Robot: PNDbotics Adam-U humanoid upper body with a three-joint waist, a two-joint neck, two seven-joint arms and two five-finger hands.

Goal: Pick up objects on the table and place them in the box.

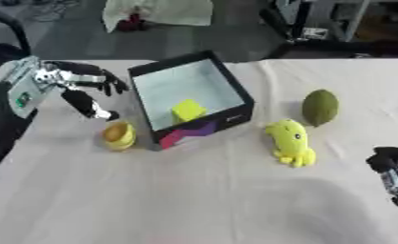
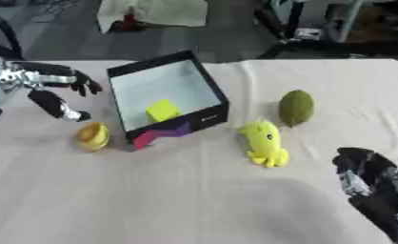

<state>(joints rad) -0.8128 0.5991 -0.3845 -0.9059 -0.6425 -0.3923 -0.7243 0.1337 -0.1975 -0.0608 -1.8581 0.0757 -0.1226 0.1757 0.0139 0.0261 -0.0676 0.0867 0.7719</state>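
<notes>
The table (image 1: 202, 200) is spread with a pale, lightly creased cloth; on it, toward the left, stands an open black box (image 1: 191, 97), turned askew; just beside its near left corner sits a small yellow rounded thing (image 1: 118, 135), perhaps a cup or a fruit; right of the box lies a yellow octopus-like toy (image 1: 291, 142), and just beyond that a green oval fruit (image 1: 320, 107).

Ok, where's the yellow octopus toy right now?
The yellow octopus toy lies on the table, right of the box and just below-left of the green fruit.
</notes>
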